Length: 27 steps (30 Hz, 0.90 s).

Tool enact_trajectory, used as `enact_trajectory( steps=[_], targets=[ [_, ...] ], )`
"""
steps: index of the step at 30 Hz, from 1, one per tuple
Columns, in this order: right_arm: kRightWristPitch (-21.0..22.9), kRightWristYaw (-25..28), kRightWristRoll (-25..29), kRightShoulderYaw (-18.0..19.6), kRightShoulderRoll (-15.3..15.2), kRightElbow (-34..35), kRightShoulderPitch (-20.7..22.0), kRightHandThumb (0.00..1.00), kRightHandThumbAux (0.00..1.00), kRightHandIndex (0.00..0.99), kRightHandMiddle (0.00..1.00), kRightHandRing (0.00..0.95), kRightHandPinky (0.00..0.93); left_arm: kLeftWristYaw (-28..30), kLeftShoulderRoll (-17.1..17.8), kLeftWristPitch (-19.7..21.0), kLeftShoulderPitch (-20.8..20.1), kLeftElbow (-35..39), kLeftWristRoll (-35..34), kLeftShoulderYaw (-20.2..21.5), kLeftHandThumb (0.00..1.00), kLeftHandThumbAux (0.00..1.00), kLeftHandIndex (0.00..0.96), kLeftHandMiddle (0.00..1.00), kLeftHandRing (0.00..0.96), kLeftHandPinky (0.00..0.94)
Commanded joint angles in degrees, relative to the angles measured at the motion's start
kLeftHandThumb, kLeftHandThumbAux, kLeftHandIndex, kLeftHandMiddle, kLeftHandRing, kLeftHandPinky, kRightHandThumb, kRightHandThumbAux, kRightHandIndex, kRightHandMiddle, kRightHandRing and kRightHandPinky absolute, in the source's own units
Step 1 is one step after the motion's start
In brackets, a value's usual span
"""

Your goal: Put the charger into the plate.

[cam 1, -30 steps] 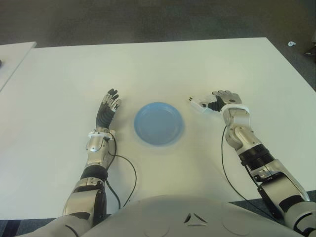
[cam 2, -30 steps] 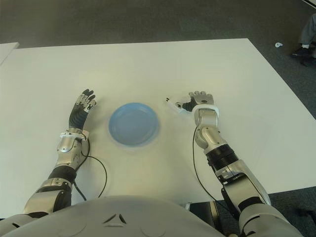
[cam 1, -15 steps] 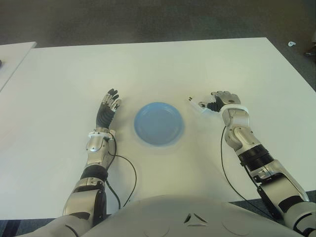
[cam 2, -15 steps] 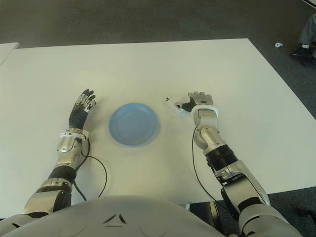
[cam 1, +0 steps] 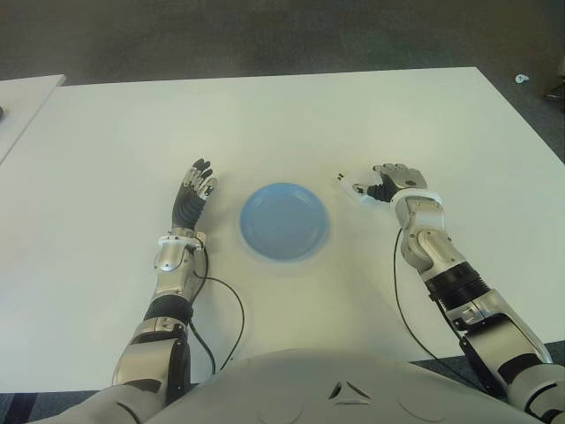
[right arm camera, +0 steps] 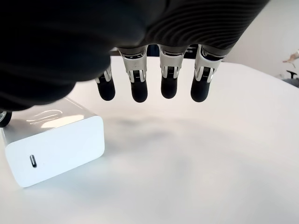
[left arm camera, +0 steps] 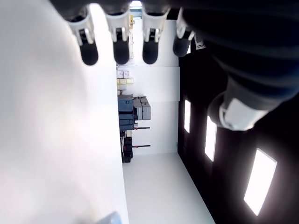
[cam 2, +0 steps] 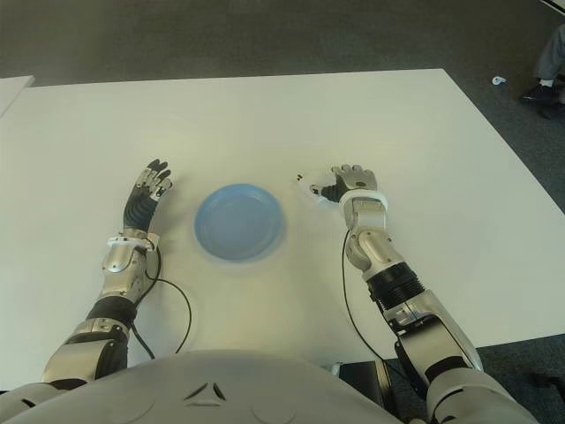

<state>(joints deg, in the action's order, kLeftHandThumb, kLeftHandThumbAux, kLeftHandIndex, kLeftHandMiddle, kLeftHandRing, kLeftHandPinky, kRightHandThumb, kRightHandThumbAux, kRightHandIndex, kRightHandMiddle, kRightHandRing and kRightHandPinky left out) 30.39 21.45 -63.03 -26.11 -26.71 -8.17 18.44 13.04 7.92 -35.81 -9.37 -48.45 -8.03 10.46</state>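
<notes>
Charger [right arm camera: 53, 140] beside right hand [right arm camera: 154, 86]

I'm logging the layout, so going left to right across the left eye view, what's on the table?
Left hand → blue plate → white charger → right hand, just right of the charger.

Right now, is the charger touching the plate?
Apart. In the left eye view, bare table shows between the charger and the blue plate; the charger lies beside the right hand.
</notes>
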Motion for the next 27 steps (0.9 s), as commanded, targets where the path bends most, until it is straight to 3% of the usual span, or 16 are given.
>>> enact_trajectory(
  steps=[1,27],
  targets=[
    [-0.69,-0.57,0.81,0.15,0.33,0.58,-0.58,0.320,0.126,0.000,0.000,0.000,0.000,0.58,-1.99,4.87,4.94,-5.79,0.12,-0.51,0.000,0.518,0.030,0.099,0.103,0.132],
    [0.11,1.15,0.66,0.58,1.32,5.27,-1.29,0.316,0.132,0.000,0.000,0.000,0.000,0.92,-1.85,4.64,4.63,-6.39,0.16,-0.50,0.000,0.519,0.043,0.115,0.117,0.142]
  ],
)
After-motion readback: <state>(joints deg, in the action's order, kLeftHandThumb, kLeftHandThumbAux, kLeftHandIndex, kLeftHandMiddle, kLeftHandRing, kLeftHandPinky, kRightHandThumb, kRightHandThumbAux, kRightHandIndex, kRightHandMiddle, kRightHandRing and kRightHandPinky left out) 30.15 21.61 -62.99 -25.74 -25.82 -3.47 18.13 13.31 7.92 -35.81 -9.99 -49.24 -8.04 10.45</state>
